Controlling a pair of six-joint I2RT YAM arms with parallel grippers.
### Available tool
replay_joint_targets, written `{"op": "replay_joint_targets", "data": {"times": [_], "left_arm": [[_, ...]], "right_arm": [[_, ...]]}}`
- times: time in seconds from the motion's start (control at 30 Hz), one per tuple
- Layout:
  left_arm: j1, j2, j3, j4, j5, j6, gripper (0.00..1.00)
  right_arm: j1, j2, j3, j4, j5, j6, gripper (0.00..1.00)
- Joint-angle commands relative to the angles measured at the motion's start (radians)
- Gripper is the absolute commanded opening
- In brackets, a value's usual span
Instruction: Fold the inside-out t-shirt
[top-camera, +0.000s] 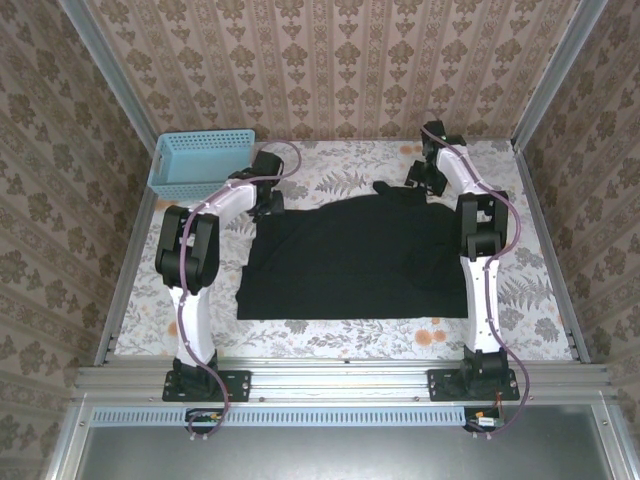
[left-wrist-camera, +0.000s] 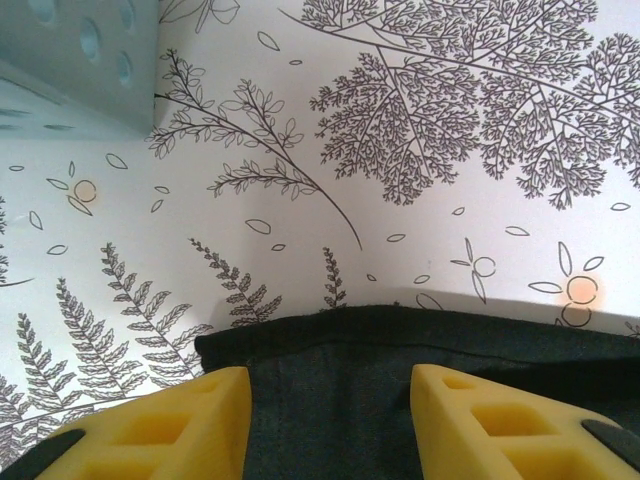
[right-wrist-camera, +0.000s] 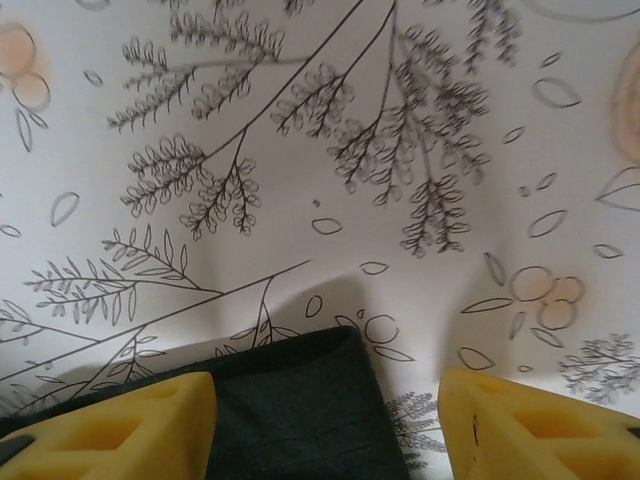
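On the table (top-camera: 330, 165), a black t-shirt (top-camera: 355, 260), spread flat, mid-table, between the two arms. Near edge straight, along the table's near side, with a bare strip between it and the rail (top-camera: 340, 378). Left edge slanting out toward the near corner; wide bare margin beyond it. Far edge uneven, with a dark bump of fabric toward the right. Right edge hidden under the right arm. Wide bare band behind the shirt up to the back wall (top-camera: 330, 60); more bare room right of the right arm.

Basket (top-camera: 200, 165), light blue, in the far left corner, just beside the left gripper (top-camera: 268, 205).

Left gripper at the shirt's far left corner: yellow fingers (left-wrist-camera: 200, 410) apart, nothing pinched, fabric flat below and between them, its hem just past the tips, bare cloth beyond.

Right gripper (top-camera: 425, 175) at the far right: jaws wide, a shirt corner lying flat between them, nearer one finger (right-wrist-camera: 130, 420), not gripped.

Surface: white cloth printed with grey ferns and small orange fruits. Around it, patterned brown wallpaper and metal corner posts.
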Motion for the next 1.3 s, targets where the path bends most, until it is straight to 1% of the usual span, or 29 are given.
{"op": "replay_joint_targets", "data": {"times": [0.0,0.03,0.07,0.13,0.17,0.2,0.27,0.4,0.6,0.63,0.7,0.77,0.8,0.87,0.97,1.03,1.07,1.13,1.27], "left_arm": [[0.007,0.031,0.033,-0.041,0.003,0.021,0.48],[0.008,0.033,0.037,-0.044,0.001,0.021,0.48],[0.009,0.036,0.04,-0.046,0.0,0.022,0.49],[0.011,0.042,0.045,-0.049,-0.001,0.023,0.5],[0.012,0.044,0.046,-0.05,0.0,0.023,0.52],[0.012,0.047,0.048,-0.049,0.006,0.021,0.53],[0.012,0.051,0.054,-0.045,0.014,0.02,0.54],[0.01,0.08,0.091,-0.07,0.01,0.0,0.54],[0.006,0.109,0.114,-0.115,-0.013,-0.039,0.54],[0.003,0.107,0.113,-0.121,-0.024,-0.042,0.55],[-0.002,0.105,0.104,-0.129,-0.046,-0.045,0.61],[-0.002,0.115,0.109,-0.141,-0.049,-0.045,0.63],[-0.002,0.124,0.112,-0.142,-0.046,-0.042,0.62],[-0.004,0.137,0.115,-0.144,-0.037,-0.043,0.58],[-0.009,0.149,0.115,-0.142,-0.036,-0.046,0.57],[-0.01,0.163,0.126,-0.144,-0.028,-0.045,0.54],[-0.013,0.171,0.134,-0.144,-0.022,-0.044,0.49],[-0.014,0.182,0.146,-0.141,-0.017,-0.045,0.34],[-0.02,0.183,0.174,-0.138,-0.003,-0.034,0.19]], "right_arm": [[0.006,0.046,0.054,-0.106,0.035,-0.01,0.54],[0.007,0.051,0.057,-0.104,0.036,-0.012,0.5],[0.008,0.057,0.063,-0.105,0.033,-0.016,0.42],[0.006,0.064,0.077,-0.122,0.042,-0.018,0.17],[0.001,0.059,0.075,-0.132,0.061,-0.018,0.09],[-0.005,0.046,0.063,-0.131,0.081,-0.015,0.04],[-0.023,0.001,0.004,-0.099,0.095,-0.015,0.0],[-0.047,-0.113,-0.13,-0.008,0.104,-0.021,0.0],[-0.062,-0.182,-0.214,0.034,0.12,-0.018,0.0],[-0.066,-0.186,-0.221,0.035,0.119,-0.015,0.0],[-0.076,-0.202,-0.246,0.048,0.12,-0.007,0.0],[-0.085,-0.224,-0.276,0.068,0.124,0.002,0.0],[-0.091,-0.237,-0.296,0.079,0.125,0.01,0.0],[-0.104,-0.263,-0.332,0.102,0.127,0.021,0.0],[-0.124,-0.299,-0.373,0.13,0.129,0.029,0.0],[-0.132,-0.313,-0.381,0.133,0.124,0.025,0.0],[-0.135,-0.322,-0.385,0.135,0.122,0.022,0.0],[-0.138,-0.342,-0.4,0.144,0.125,0.023,0.0],[-0.149,-0.394,-0.444,0.177,0.126,0.035,0.0]]}}
